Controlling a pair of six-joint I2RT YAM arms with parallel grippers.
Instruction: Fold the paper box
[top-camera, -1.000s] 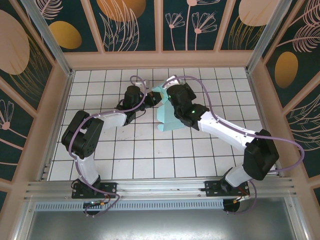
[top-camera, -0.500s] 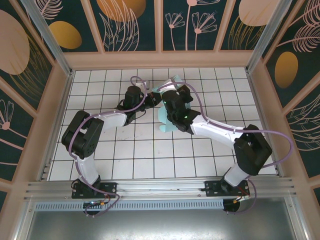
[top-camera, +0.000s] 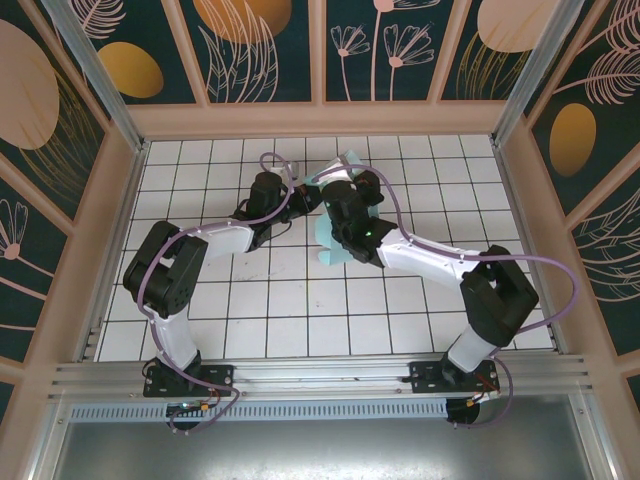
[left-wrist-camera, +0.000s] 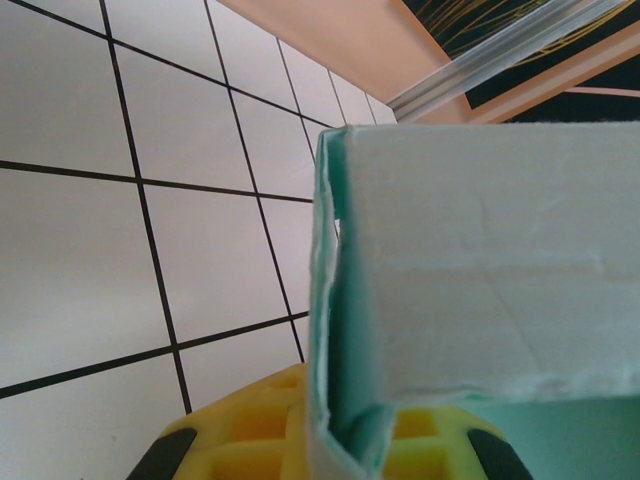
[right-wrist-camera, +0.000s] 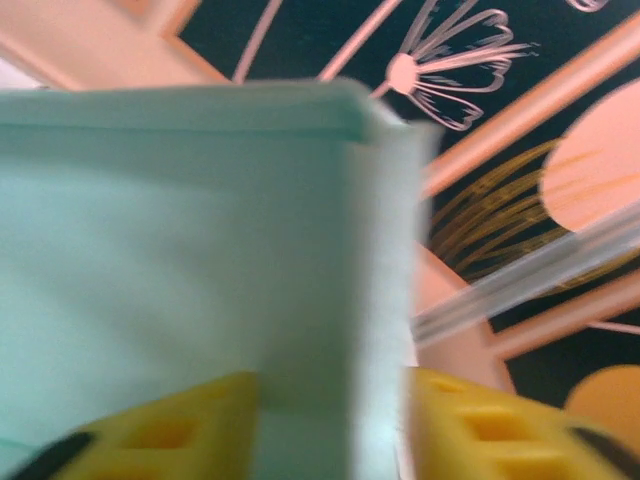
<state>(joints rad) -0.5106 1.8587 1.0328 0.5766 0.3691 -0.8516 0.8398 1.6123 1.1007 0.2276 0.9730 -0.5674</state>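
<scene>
Simply pale aqua paper box (left-wrist-camera: 480, 260) (creased card)

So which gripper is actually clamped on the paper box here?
The left gripper: its jaws are shut tight on a folded edge of the paper box. The right gripper has its jaws apart around the box, with a gap visible.

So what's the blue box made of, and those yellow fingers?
Box: looks like thin card or paper, matte pale aqua. Its cut edge is fuzzy and it holds sharp creases.
Fingers: probably hard plastic, matte bright yellow, with moulded square hollows. They could be printed, but that's hard to tell.
</scene>
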